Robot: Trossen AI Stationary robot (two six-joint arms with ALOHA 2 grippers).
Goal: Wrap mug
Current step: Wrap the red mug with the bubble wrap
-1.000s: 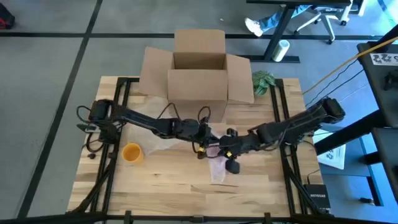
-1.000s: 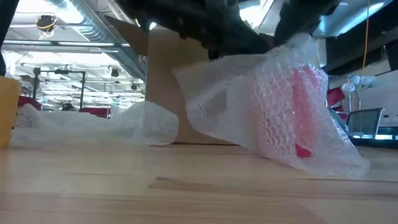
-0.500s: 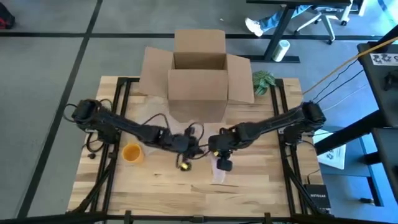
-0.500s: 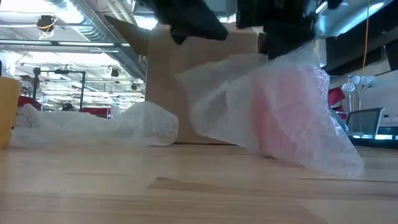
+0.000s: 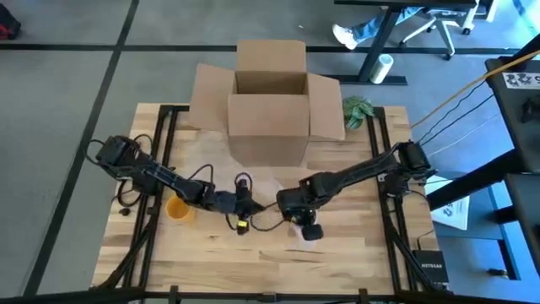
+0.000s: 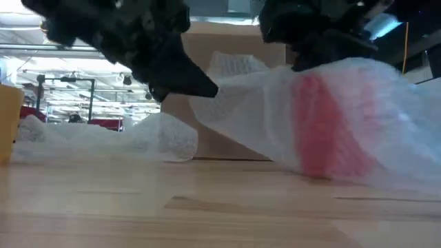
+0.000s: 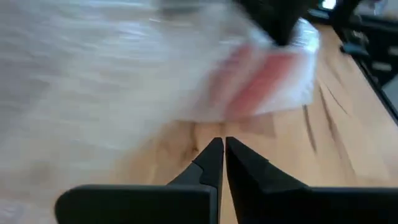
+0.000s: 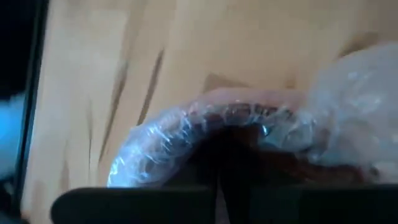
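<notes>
A red mug (image 6: 324, 131) lies on the table inside a bundle of clear bubble wrap (image 6: 275, 117), also seen in the high view (image 5: 297, 226). My right gripper (image 6: 313, 58) comes down onto the top of the bundle and is shut on it. My left gripper (image 7: 219, 144) hangs shut just left of the bundle. In the low view its tip (image 6: 210, 88) meets the wrap's left flap. The left wrist view shows bare wood between its tips and the wrap. Whether it touches the wrap, I cannot tell. My right gripper is shut on the wrapped mug at its upper side, by the wrap-covered rim (image 8: 236, 109), coming from above. The gripper's own body hides the fingertips. The bundle's underside rests on the table, and the wrap trails out to the right.
An open cardboard box (image 5: 270, 93) stands at the far middle of the table. A yellow cup (image 5: 177, 207) stands near the left arm. A loose heap of bubble wrap (image 6: 103, 141) lies on the table at the left. Bare wood lies along the near edge.
Both grippers have moved toward the table's near-left. My left gripper has dropped lower and drawn off to the bundle's left side. The wrapped mug has come nearer the near edge under my right gripper, and its wrap now spreads wider, with a flap reaching leftward.
</notes>
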